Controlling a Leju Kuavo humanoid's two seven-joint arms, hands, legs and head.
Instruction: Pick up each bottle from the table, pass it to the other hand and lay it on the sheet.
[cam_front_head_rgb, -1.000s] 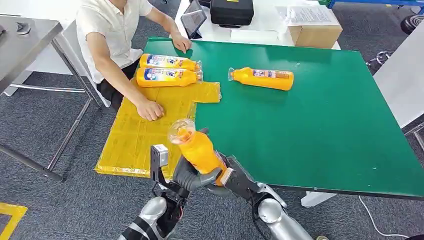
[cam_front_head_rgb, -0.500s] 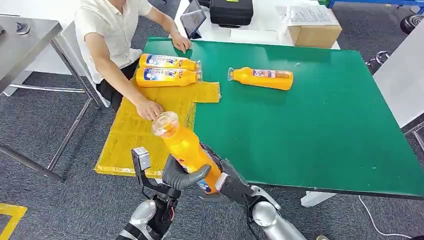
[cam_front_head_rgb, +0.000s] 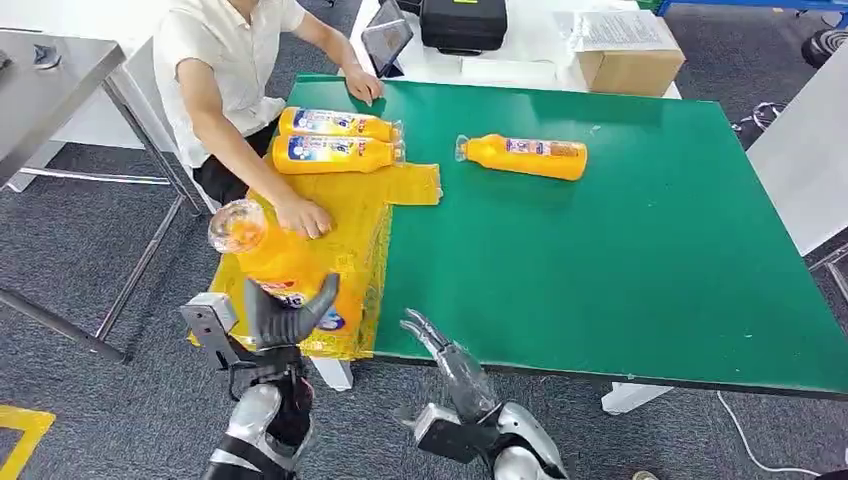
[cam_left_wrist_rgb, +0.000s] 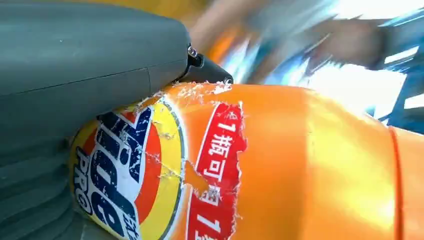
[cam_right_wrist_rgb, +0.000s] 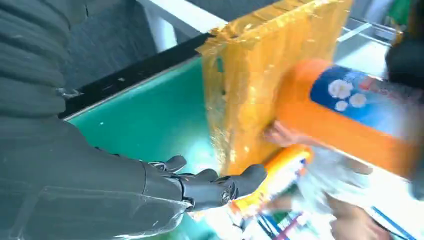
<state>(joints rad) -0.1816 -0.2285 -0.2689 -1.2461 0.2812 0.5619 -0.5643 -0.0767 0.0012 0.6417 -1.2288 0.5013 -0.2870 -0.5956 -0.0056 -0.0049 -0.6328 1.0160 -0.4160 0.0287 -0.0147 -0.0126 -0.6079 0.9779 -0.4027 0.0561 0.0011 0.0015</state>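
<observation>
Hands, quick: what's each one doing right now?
Left hand: holding the orange bottle over the yellow sheet.
Right hand: open, fingers apart, holding nothing.

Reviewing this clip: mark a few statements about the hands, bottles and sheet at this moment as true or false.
1. The left hand holds a bottle. True.
2. The right hand also grips that bottle. False: it holds nothing, fingers apart.
3. Two bottles lie on the yellow sheet. True.
4. No bottle remains on the green table. False: one bottle lies there.
5. A person's hand rests on the sheet. True.
</observation>
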